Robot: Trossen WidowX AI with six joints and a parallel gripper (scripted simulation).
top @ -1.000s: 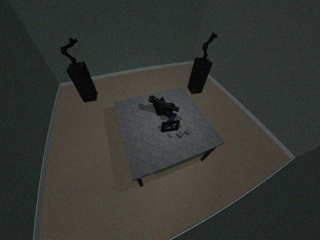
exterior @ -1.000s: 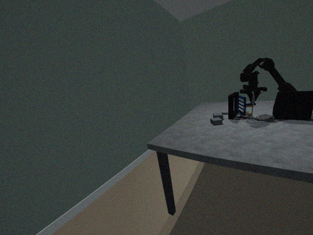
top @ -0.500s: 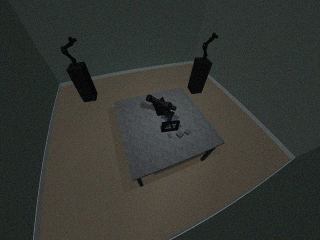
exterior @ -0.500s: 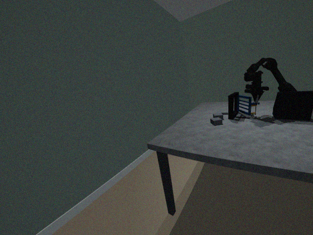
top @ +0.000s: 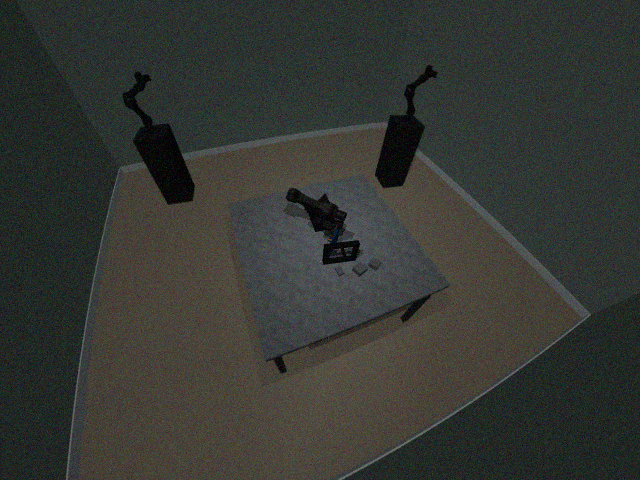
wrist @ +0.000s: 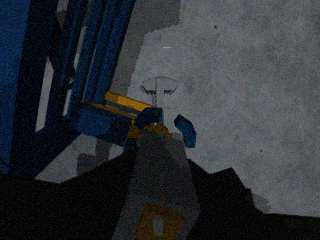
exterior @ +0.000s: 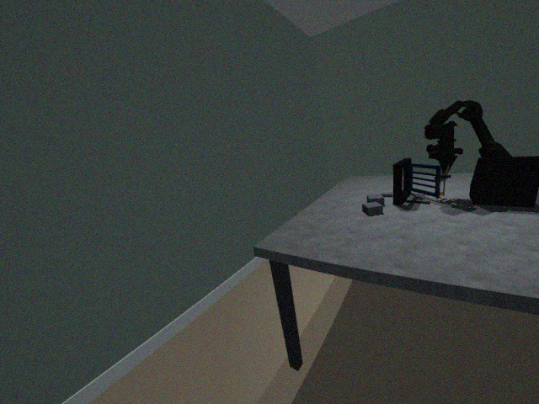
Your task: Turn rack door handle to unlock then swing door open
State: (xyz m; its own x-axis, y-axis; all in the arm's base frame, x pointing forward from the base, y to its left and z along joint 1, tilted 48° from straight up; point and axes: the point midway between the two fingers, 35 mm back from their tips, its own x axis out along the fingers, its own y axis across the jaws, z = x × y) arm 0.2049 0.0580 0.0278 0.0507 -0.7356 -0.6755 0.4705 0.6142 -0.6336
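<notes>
The black frame point(top: 325, 253) point(exterior: 397, 184) stands upright on the table. The blue barred door point(exterior: 438, 183) point(wrist: 12, 75) stands swung well out from it towards the arm's base; the exact angle is hard to read. The yellow handle point(exterior: 444, 188) point(wrist: 131, 101) is at the door's free edge; how far it is turned I cannot tell for sure. My gripper point(exterior: 444, 174) point(wrist: 158, 161) points down over that edge and is shut on the handle, which is partly hidden between the fingertips. In the top view the arm hides most of the grip.
Small grey blocks point(top: 360, 268) point(exterior: 372, 209) lie on the table point(top: 289, 299) point(exterior: 392, 247) on the frame's far side from the arm. My arm's dark base point(exterior: 503, 183) stands behind the gripper. Two other arms stand on black pedestals point(top: 164, 165) point(top: 400, 149) off the table.
</notes>
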